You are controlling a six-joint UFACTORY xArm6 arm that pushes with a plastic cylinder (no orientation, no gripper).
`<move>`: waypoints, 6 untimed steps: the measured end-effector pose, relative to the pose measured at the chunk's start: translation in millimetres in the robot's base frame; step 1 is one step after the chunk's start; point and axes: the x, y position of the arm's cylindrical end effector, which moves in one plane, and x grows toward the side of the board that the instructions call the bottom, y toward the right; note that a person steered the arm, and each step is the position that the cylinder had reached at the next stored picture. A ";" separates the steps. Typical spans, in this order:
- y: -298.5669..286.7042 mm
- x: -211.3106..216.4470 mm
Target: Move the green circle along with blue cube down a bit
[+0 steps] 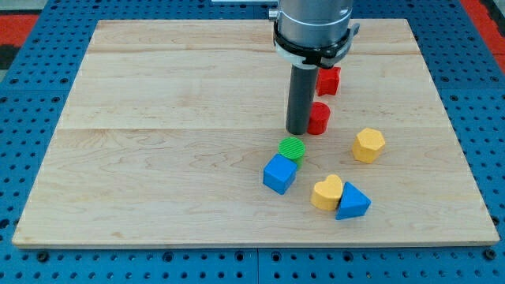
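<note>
The green circle (292,147) lies near the middle of the wooden board (158,142). The blue cube (279,173) touches it just below and to the left. My tip (297,131) stands just above the green circle, a small gap away, with the dark rod rising toward the view's top.
A red cylinder (319,118) sits right beside my rod on its right. A red block (328,80) lies higher up, partly behind the arm. A yellow hexagon (368,145) is to the right. A yellow heart (327,192) and blue triangle (352,202) touch at lower right.
</note>
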 end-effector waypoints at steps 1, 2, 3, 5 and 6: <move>-0.5 -7.5; 7.3 -7.8; 19.0 -7.8; -5.6 2.8; 4.9 16.8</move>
